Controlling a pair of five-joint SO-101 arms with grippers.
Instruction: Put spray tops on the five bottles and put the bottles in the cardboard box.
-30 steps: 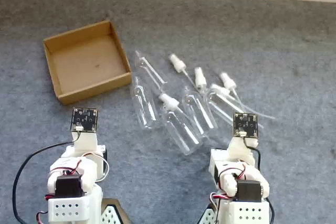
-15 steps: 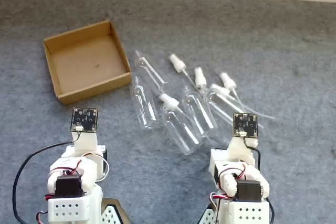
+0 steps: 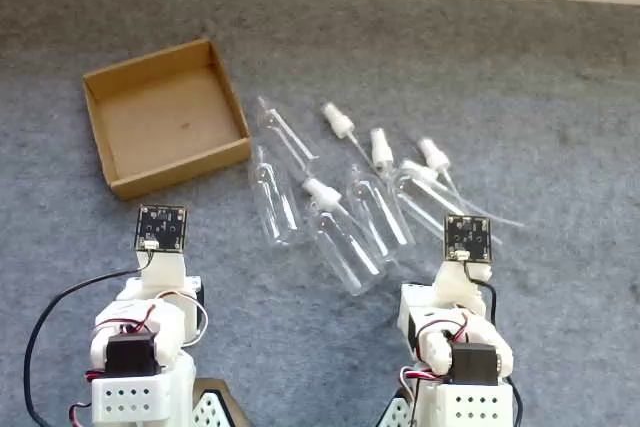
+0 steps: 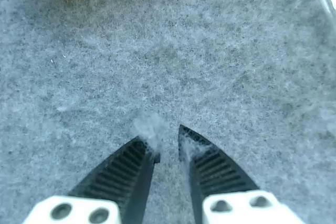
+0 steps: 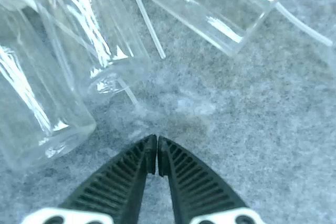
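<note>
Cardboard box (image 3: pixel 180 169) sits empty on the grey matting (image 3: pixel 560 67), with five clear bottles (image 3: pixel 345 247) lying on their sides just beside it and the white spray tops (image 3: pixel 338 121) scattered among and beyond them. None is packed. The left gripper (image 4: pixel 167 142) hangs over bare matting near the box, tips narrowly apart and holding nothing. The right gripper (image 5: pixel 157 153), farther from the box, has its tips together, empty, just short of two bottle bases. The likely hazard: round bottles may roll if nudged by a closed tip, and the thin, crossed dip tubes could snag or bend, dragging neighbouring pieces away.
</note>
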